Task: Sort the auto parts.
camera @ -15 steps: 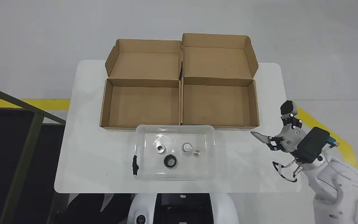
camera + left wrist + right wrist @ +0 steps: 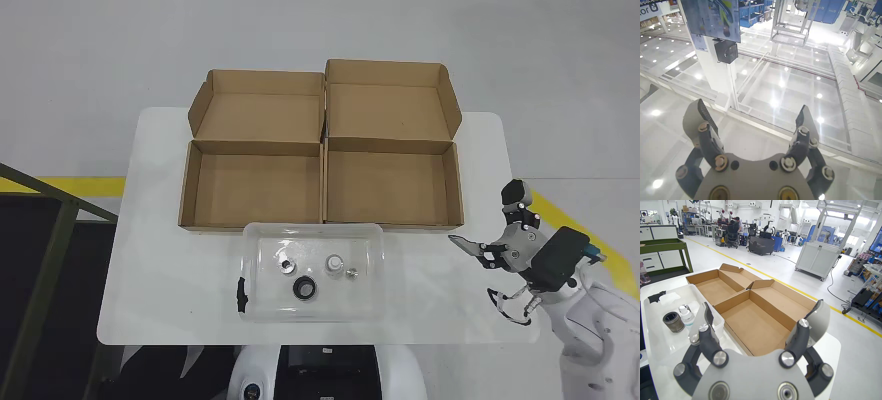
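A clear plastic tray [image 2: 370, 240] sits at the table's front middle. It holds a dark ring bearing [image 2: 304, 288], a small metal part [image 2: 286, 265], a small white-capped bottle [image 2: 333, 264] and a little silver piece [image 2: 351, 272]. The right wrist view shows the bearing [image 2: 674, 322] and the bottle [image 2: 686, 316] standing upright in the tray [image 2: 719, 318]. My right gripper [image 2: 470, 266] hangs open and empty over the table's right front corner, apart from the tray. Its view faces across the boxes, its gripper [image 2: 762, 306] holding nothing. My left gripper [image 2: 751, 106] is open, empty and pointed roughly level.
Two open cardboard boxes, left [image 2: 255, 190] and right [image 2: 392, 188], stand side by side behind the tray with their lids folded back. A black tape patch [image 2: 240, 293] marks the tray's left end. Bare white table [image 2: 150, 250] lies on both sides of the tray.
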